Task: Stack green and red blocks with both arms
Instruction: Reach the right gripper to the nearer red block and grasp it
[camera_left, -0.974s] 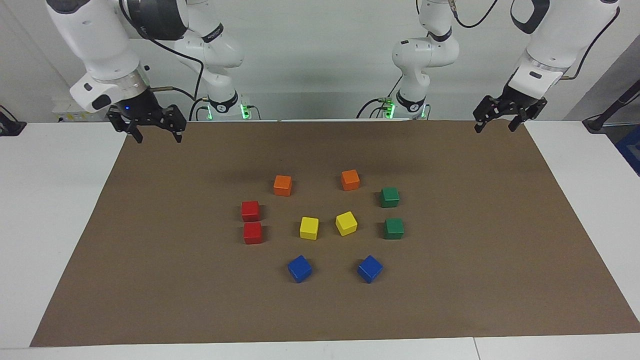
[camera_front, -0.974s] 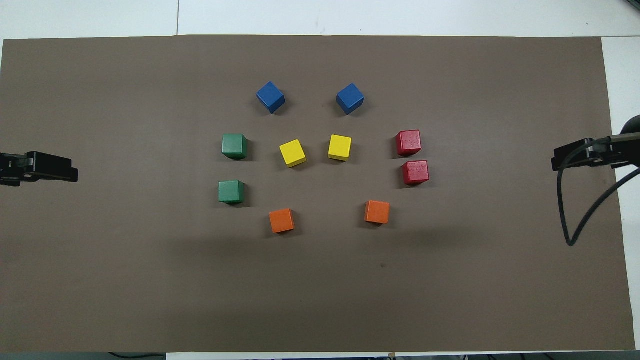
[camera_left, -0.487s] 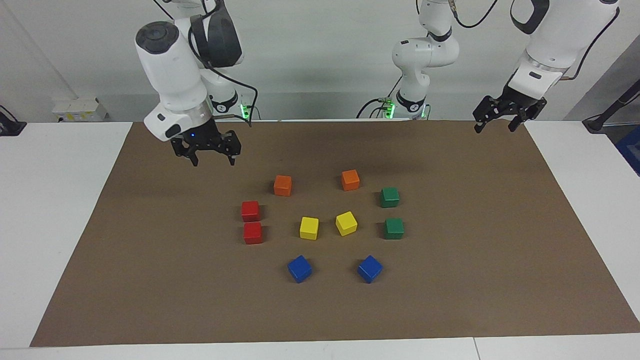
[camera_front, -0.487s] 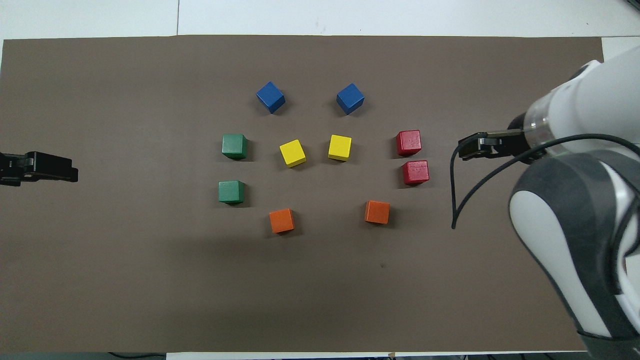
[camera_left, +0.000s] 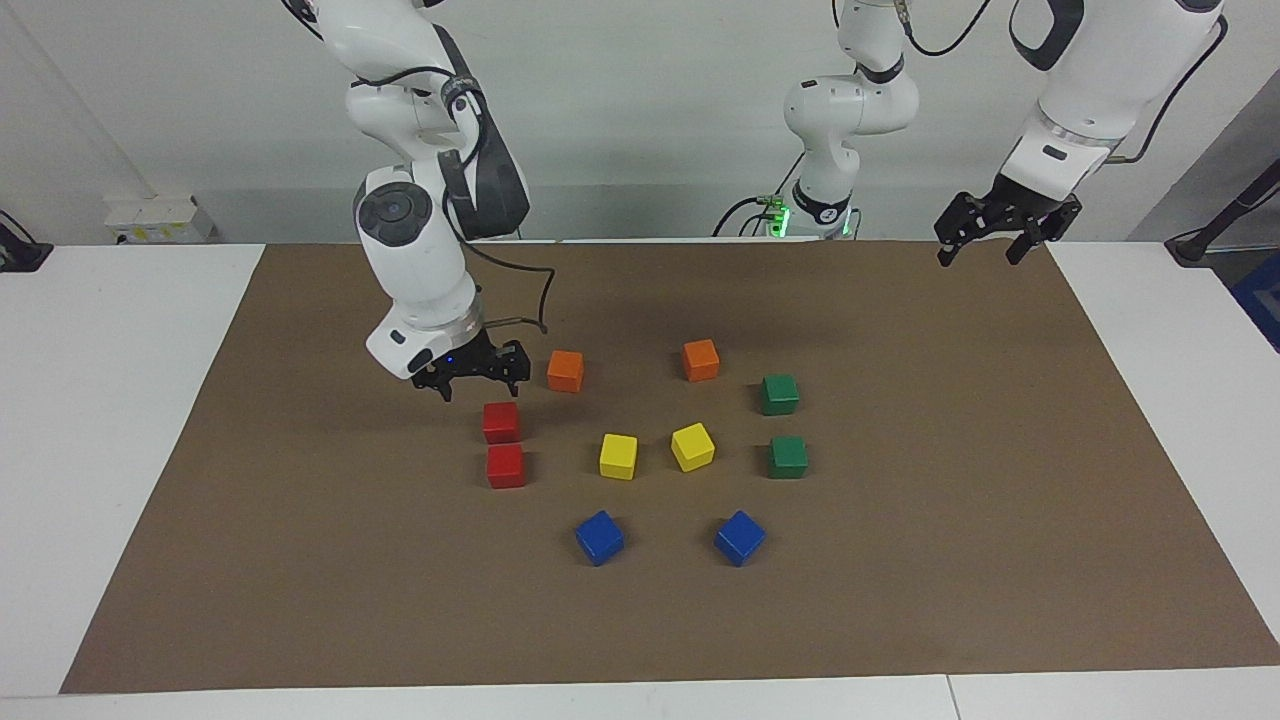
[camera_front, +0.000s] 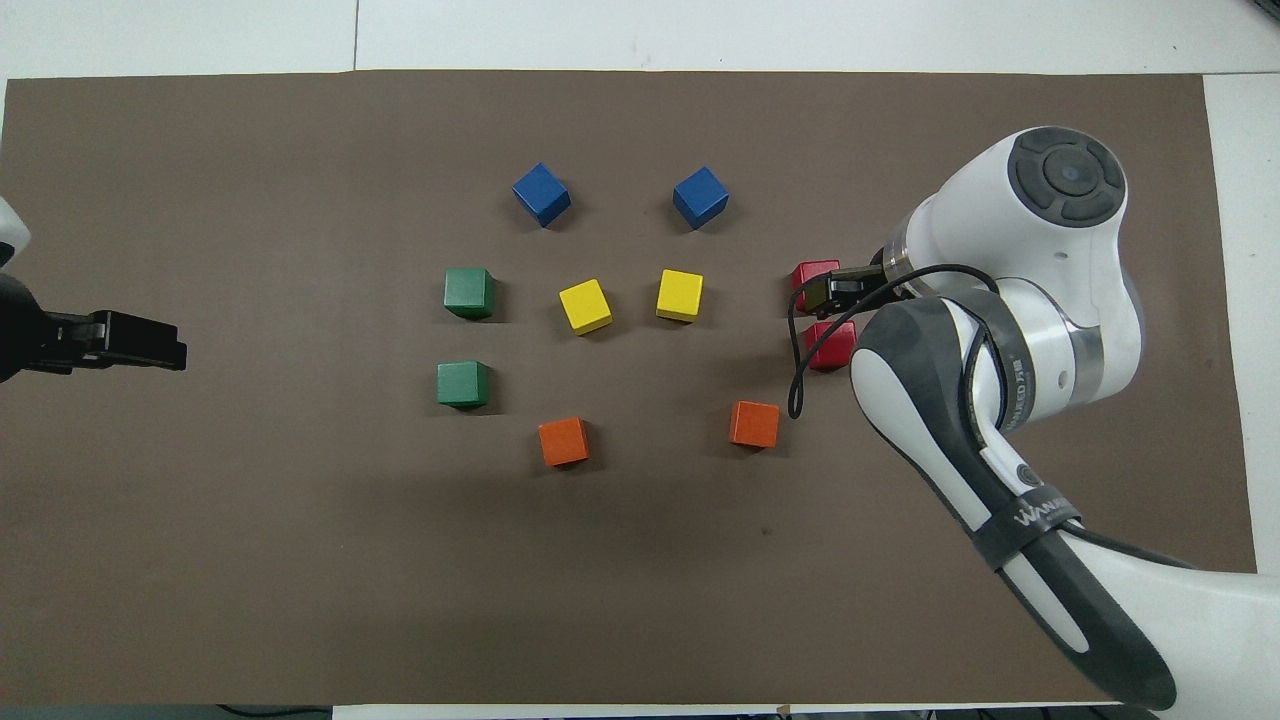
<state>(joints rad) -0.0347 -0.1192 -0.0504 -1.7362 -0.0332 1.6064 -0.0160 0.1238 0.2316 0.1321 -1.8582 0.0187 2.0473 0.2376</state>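
Two red blocks sit side by side, one (camera_left: 501, 421) nearer to the robots, one (camera_left: 506, 465) farther; in the overhead view both are partly covered, the nearer block (camera_front: 832, 350) and the farther block (camera_front: 808, 271). Two green blocks (camera_left: 779, 394) (camera_left: 788, 456) sit toward the left arm's end, also in the overhead view (camera_front: 463, 383) (camera_front: 469, 292). My right gripper (camera_left: 483, 387) is open, well above the nearer red block, not touching it; it also shows in the overhead view (camera_front: 822, 293). My left gripper (camera_left: 978, 255) is open and empty, waiting over the mat's edge (camera_front: 150, 343).
A brown mat (camera_left: 900, 600) covers the table. Two orange blocks (camera_left: 565, 370) (camera_left: 701, 359) lie nearest the robots, one below and to the side of the right gripper. Two yellow blocks (camera_left: 618, 456) (camera_left: 692, 446) sit in the middle. Two blue blocks (camera_left: 599, 537) (camera_left: 740, 537) lie farthest.
My right arm has swung in from its end of the mat and come down over the red blocks. My left gripper has shifted slightly. No block has moved.
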